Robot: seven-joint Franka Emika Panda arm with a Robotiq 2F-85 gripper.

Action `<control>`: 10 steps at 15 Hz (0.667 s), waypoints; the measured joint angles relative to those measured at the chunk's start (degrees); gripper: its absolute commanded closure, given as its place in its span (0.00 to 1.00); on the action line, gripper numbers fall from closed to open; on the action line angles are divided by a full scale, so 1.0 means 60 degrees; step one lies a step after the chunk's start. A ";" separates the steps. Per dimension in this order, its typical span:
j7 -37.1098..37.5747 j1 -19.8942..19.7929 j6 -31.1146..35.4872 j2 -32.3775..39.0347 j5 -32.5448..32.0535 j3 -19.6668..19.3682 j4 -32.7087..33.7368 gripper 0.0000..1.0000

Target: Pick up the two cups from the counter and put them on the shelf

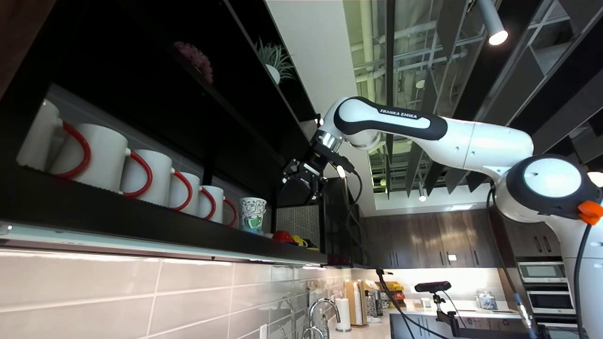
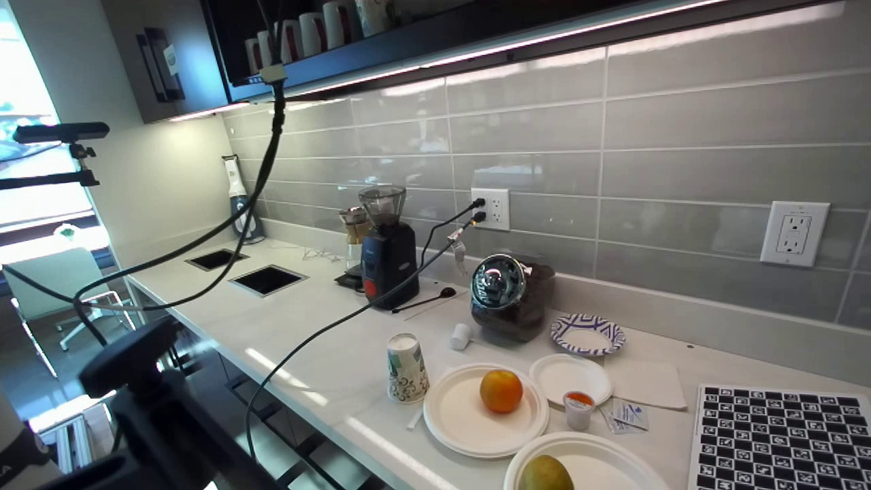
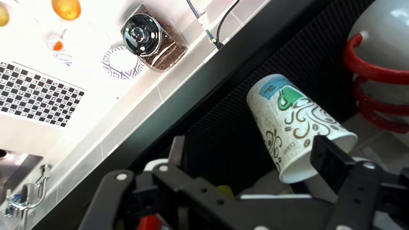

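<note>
A paper cup with a green cup print [image 1: 253,214] stands upright on the dark lower shelf [image 1: 141,216], beside the mugs. This cup also shows in the wrist view [image 3: 294,127]. A similar patterned paper cup [image 2: 407,367] stands upside down on the white counter [image 2: 326,381] beside a plate. My gripper [image 1: 301,190] is open and empty, above and beyond the shelf cup in that exterior view. In the wrist view my fingers [image 3: 252,153] are spread wide; the right finger overlaps the shelf cup's rim, and contact cannot be told. No plain teal-green or whitish-green cup shows.
White mugs with red handles [image 1: 148,174] line the shelf. Red and yellow items [image 1: 283,236] lie farther along it. The upper tier [image 1: 264,127] hangs above. The counter holds plates, an orange [image 2: 501,390], a bean jar [image 2: 510,296], a grinder [image 2: 390,255] and cables.
</note>
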 measured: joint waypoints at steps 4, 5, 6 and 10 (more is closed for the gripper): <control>-0.0668 -0.0026 0.0549 -0.1300 0.0062 -0.0211 -0.1841 0.00; -0.0734 -0.0035 0.0551 -0.1578 0.0102 -0.0332 -0.2328 0.00; -0.0746 -0.0047 0.0546 -0.1852 0.0125 -0.0465 -0.2837 0.00; -0.0923 -0.0221 0.0571 -0.2819 0.0230 -0.0880 -0.4866 0.00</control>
